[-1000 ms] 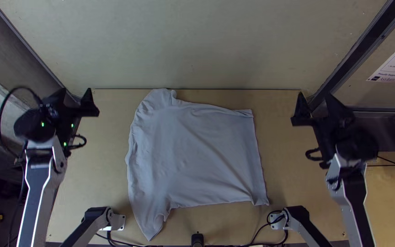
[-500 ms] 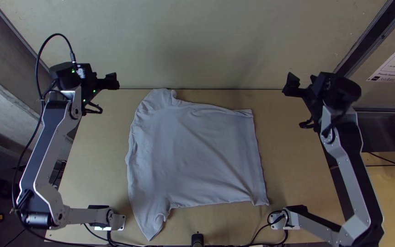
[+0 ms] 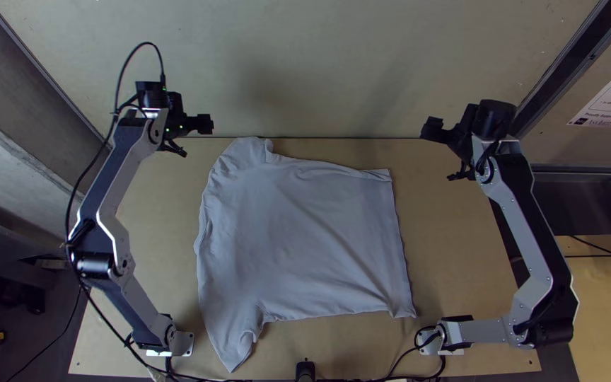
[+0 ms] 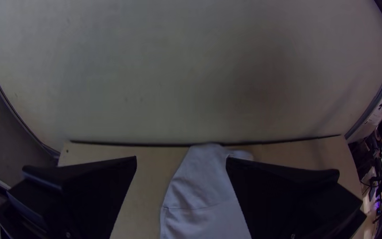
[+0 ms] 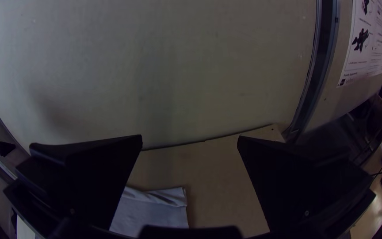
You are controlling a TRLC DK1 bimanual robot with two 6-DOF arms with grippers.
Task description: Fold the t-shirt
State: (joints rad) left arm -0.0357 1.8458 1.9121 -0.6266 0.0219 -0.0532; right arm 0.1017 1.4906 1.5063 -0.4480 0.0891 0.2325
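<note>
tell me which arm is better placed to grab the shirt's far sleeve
Left, I'd say: in the top view the left arm has its open jaws nearest that sleeve, which shows between them in its wrist view. The right arm's jaws hang nearer the hem.

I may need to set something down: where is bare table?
Bare table lies between the t-shirt and the right arm, with a narrower strip between the t-shirt and the left arm. The near edge is crowded with arm bases, cables and a sleeve.

T-shirt [image 3: 305, 240] on the table [image 3: 454, 262]
</note>
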